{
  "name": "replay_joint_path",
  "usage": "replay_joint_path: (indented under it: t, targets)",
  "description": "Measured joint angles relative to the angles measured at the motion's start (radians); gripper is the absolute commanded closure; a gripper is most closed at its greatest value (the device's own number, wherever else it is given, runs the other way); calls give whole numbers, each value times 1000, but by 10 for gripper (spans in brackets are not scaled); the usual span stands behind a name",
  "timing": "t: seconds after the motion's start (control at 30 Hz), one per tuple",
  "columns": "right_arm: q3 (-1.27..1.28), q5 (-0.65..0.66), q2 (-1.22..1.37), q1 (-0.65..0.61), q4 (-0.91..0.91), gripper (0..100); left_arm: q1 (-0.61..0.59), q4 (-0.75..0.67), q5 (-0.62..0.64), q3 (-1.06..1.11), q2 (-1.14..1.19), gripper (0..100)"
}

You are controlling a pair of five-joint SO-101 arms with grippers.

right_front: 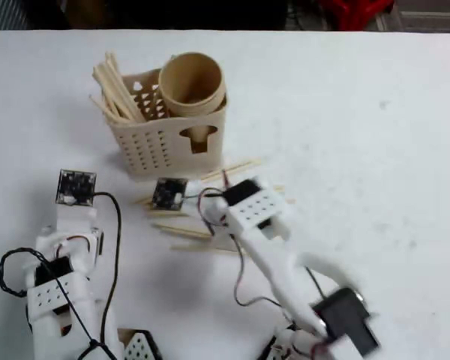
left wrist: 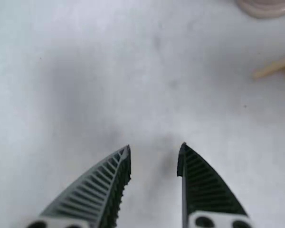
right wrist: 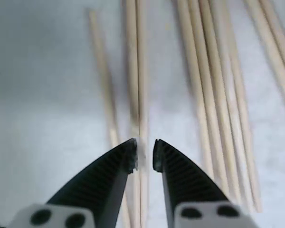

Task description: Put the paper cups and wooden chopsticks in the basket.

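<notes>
High view: the basket (right_front: pixel 165 146) stands upright on the white table (right_front: pixel 360 112), toward the far side. Paper cups (right_front: pixel 191 79) sit nested in its right-hand compartment, mouth up. A bundle of wooden chopsticks (right_front: pixel 116 90) leans out of its left-hand compartment, fanning up and to the left past the rim. More loose chopsticks (right_front: pixel 187 231) lie flat on the table just in front of the basket, scattered at slightly different angles. The right arm (right_front: pixel 262 225) reaches in from the near edge and ends over these loose sticks, hiding some of them. The left arm (right_front: pixel 60 262) sits at the near left, well apart from the basket and from the sticks.

From the right wrist camera, the right gripper (right wrist: pixel 144 152) is low over the loose sticks, which run lengthwise away from it in a rough row. Its fingers stand slightly apart with a narrow gap between the tips. A close pair of chopsticks (right wrist: pixel 137 71) runs into that gap, and the tips sit on either side of it. The gap looks a little wider than the stick inside it, so the pads are probably not pressing on the wood, though the angle makes this hard to judge.

From the left wrist camera, the left gripper (left wrist: pixel 154 152) hangs above bare table with its fingers partly open and nothing between them. One chopstick end (left wrist: pixel 275 66) lies farther off.
</notes>
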Motion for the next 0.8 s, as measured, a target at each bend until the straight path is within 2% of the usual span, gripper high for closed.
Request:
replay_joint_path:
  t: [0.17, 0.5, 0.63, 0.8]
  targets:
    - [0, 0, 101, -3, -104, 907, 0, 0, 0, 0, 0, 827]
    - [12, -21, 135, 0, -166, 908, 0, 0, 0, 0, 0, 827]
    - [9, -21, 144, 5, -167, 991, 0, 0, 0, 0, 0, 827]
    - [6, -63, 149, 12, -180, 981, 0, 0, 0, 0, 0, 827]
